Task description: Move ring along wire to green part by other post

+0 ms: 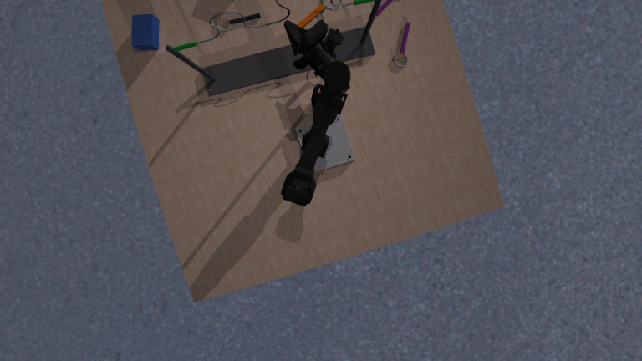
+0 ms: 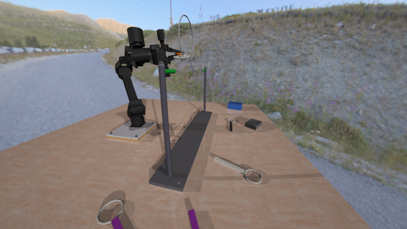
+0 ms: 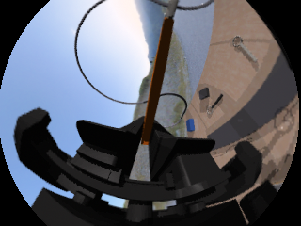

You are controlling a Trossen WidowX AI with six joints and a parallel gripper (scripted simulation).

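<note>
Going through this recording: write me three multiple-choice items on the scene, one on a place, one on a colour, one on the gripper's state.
1. Where is the blue block?
A) on the robot's base plate
B) on the wooden table
C) on the dark base strip

2. What colour are the wire's end sections at the posts?
A) green
B) yellow
C) red

3. What state is the gripper in?
A) open
B) shut on nothing
C) shut on the orange handle

1: B, the blue block sits on the wood.
2: A, both end sections show green.
3: C, the gripper's jaws pinch the orange handle.
</note>
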